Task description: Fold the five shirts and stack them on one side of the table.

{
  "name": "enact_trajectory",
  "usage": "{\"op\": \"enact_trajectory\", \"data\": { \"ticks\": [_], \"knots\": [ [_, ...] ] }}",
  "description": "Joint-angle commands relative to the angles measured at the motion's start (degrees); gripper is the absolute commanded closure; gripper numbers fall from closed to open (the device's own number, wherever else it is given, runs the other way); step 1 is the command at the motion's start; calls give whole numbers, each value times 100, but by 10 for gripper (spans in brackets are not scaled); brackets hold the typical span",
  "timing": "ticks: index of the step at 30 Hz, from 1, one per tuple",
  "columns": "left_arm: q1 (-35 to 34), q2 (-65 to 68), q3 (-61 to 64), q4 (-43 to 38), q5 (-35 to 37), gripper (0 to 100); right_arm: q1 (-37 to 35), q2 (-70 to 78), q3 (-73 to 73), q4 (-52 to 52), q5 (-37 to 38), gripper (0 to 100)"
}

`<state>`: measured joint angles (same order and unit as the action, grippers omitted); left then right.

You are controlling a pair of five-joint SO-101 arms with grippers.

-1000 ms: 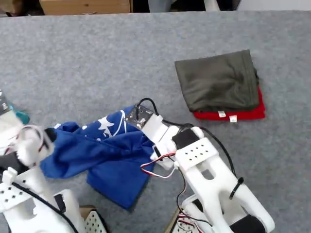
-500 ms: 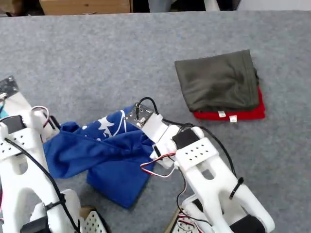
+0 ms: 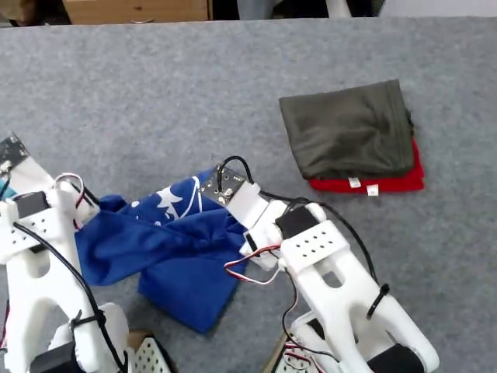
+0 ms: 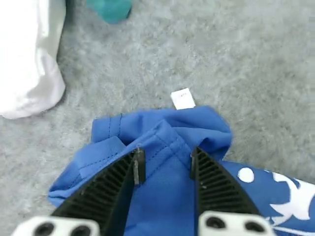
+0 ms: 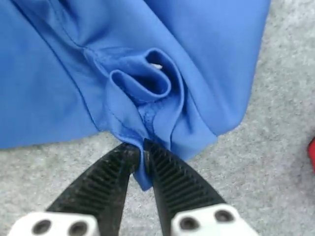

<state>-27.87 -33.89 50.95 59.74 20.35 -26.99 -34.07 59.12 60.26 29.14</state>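
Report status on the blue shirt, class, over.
Right pincer shut on blue shirt. Left pincer open, astride its other end. Green shirt folded on red shirt, apart.

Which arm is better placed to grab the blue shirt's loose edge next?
Left, probably: the left gripper, open, sits over the edge of the blue shirt by its white tag; the right gripper is shut on a fold.

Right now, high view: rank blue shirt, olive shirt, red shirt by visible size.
1. blue shirt: spread out and crumpled, largest.
2. olive shirt: folded, clearly smaller.
3. red shirt: smallest as seen. Only its edge shows beneath the olive shirt, so its full size is unsure.
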Motion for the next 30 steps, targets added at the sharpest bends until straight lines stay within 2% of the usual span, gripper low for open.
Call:
{"op": "enact_trajectory", "data": {
  "ticks": [1, 7, 11, 17, 21, 27, 30],
  "knots": [
    [40, -62, 84, -325, 176, 832, 53, 40, -31, -44, 9, 985],
    [92, 9, 163, -396, 193, 828, 53, 40, -40, -44, -53, 985],
    [101, 9, 708, -1090, 255, 798, 53, 40, -48, -53, -273, 985],
    [101, 9, 804, -1108, 255, 802, 53, 40, -48, -53, -273, 985],
    [101, 0, 725, -1108, -18, 909, 53, 40, -48, -53, -273, 985],
    [101, -62, 567, -1073, -167, 956, 53, 40, -48, -53, -273, 985],
    [101, -62, -31, -360, -176, 970, 53, 31, -48, -53, -273, 985]
  ]
}}
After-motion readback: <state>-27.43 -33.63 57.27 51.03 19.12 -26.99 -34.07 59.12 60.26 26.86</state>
